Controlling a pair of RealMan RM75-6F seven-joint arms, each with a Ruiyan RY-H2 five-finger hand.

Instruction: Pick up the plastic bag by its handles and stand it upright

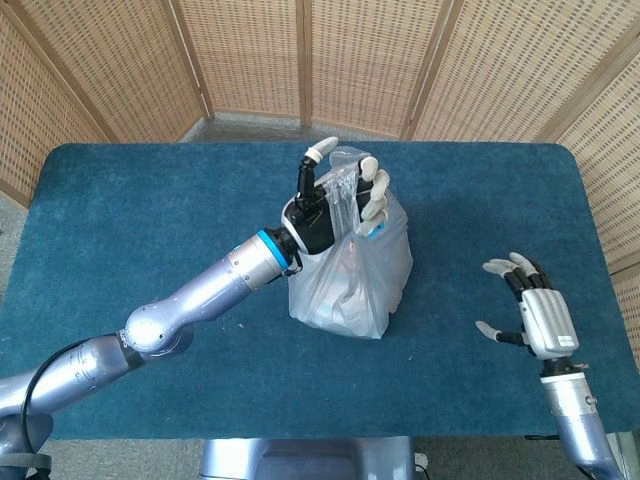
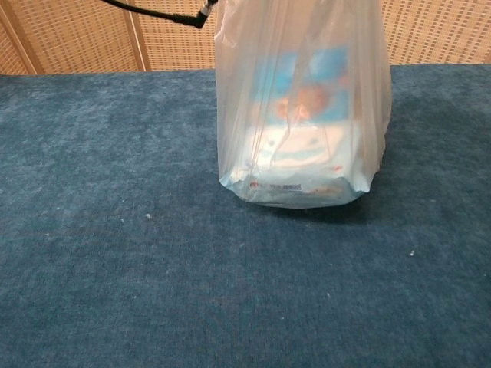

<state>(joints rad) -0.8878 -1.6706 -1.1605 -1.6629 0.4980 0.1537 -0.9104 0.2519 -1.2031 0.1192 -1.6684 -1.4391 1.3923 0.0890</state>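
Hiding bag (image 2: pixel 299 115) contents: cloudy plastic.

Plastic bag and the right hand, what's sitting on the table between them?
Nothing: in the head view only bare blue table cloth lies between the plastic bag and the open right hand.

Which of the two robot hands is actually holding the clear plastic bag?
The left hand grips the clear plastic bag by its handles; the right hand is open and apart, holding nothing.

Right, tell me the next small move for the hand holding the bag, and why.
Probably ease the left hand straight down: it grips the handles of the plastic bag, which hangs upright, its base seemingly just above the table. The right hand stays clear.
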